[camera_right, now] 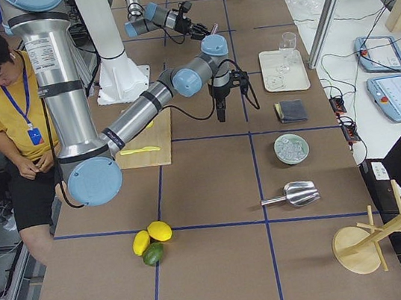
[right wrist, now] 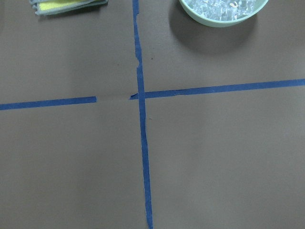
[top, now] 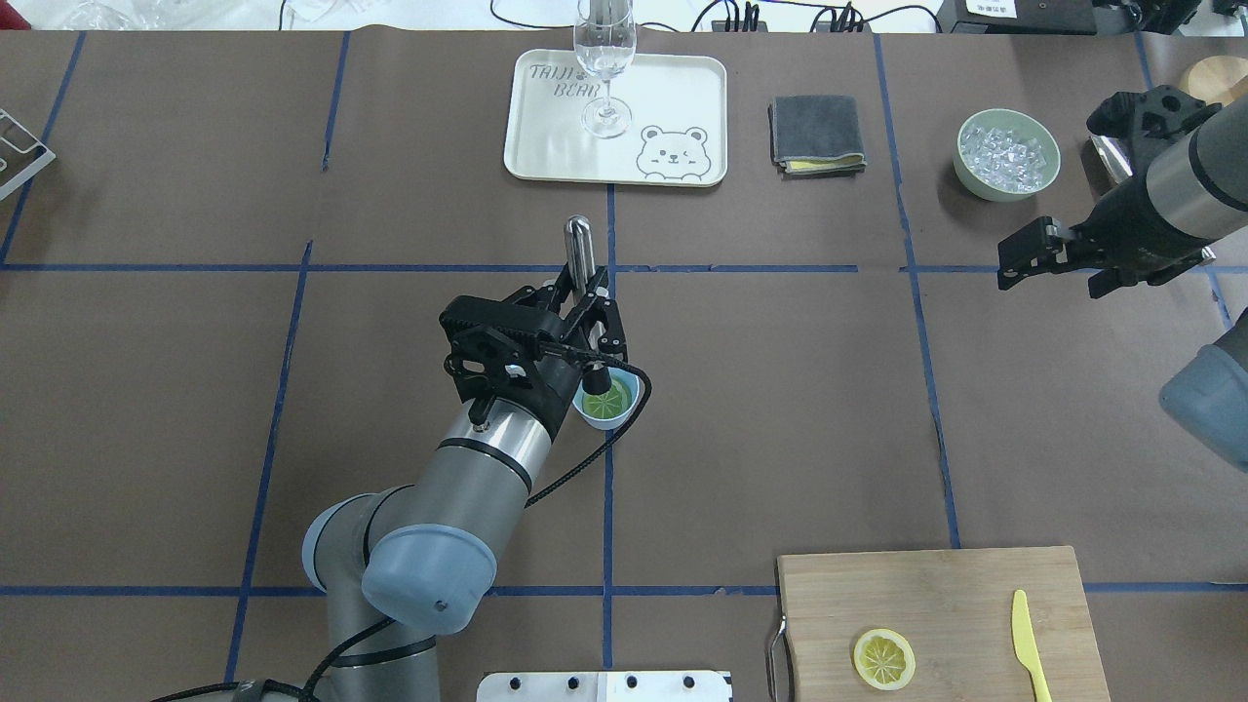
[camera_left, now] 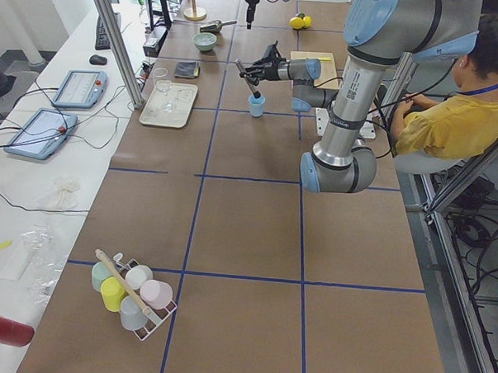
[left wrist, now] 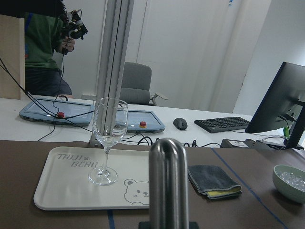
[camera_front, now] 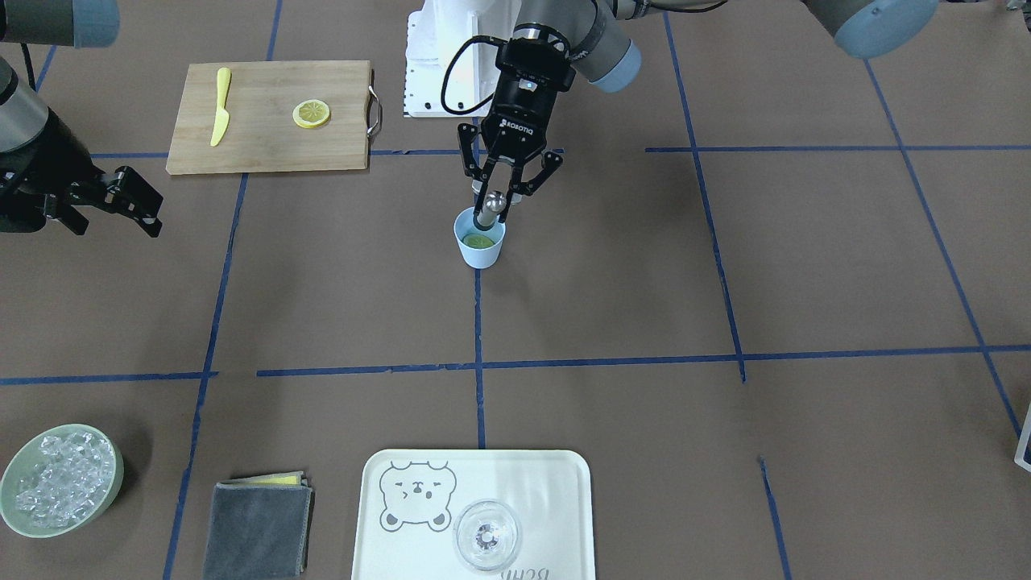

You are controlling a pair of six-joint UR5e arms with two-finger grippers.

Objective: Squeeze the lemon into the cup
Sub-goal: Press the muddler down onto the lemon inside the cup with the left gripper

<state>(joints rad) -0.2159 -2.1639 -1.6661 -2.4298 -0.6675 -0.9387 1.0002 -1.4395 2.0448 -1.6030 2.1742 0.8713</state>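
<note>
The light-blue cup (camera_front: 481,246) stands mid-table, also in the overhead view (top: 624,408). A yellow-green lemon slice (top: 604,402) lies flat inside it. My left gripper (camera_front: 500,196) is shut on a metal muddler rod (top: 579,244) that stands tilted with its lower end just over the cup, above the slice. The rod's rounded top shows in the left wrist view (left wrist: 167,181). A second lemon slice (camera_front: 311,113) lies on the cutting board (camera_front: 266,149). My right gripper (camera_front: 133,201) is open and empty, far from the cup, above bare table.
A yellow knife (camera_front: 220,109) lies on the board. A cream tray (camera_front: 556,483) holds a clear glass (camera_front: 486,536). A grey cloth (camera_front: 258,528) and a green bowl of ice (camera_front: 58,480) sit beside it. A cup rack (camera_left: 133,293) stands far left.
</note>
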